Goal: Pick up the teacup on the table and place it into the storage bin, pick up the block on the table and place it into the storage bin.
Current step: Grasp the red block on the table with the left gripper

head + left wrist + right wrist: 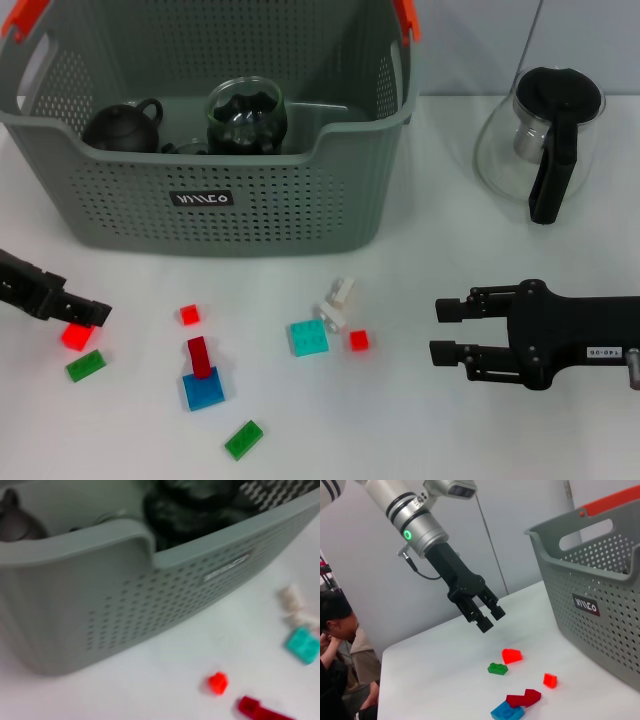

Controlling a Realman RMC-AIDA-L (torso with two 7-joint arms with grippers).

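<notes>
A green block (243, 439) is seen nearest the camera on the white table (450, 430), with a blue block (203, 390) and the dark red block (199, 357) resting on it just beyond. A second green block (85, 366) and a bright red block (76, 336) lie at the left, and a small red block (189, 315) lies nearer the storage bin (215, 205). A teal block (308, 338), a white piece (338, 300) and another red block (358, 340) are grouped in the middle.

The left gripper (95, 312) is held low over the table just above the bright red block, its fingers wide open and nothing held. The right gripper (448, 330) is held at the right, its fingers partly open and empty, well apart from the blocks.

A dark teapot (122, 125) and a glass cup (246, 117) are seen inside the storage bin. A glass teapot (540, 135) with a black handle stands to the bin's right.
</notes>
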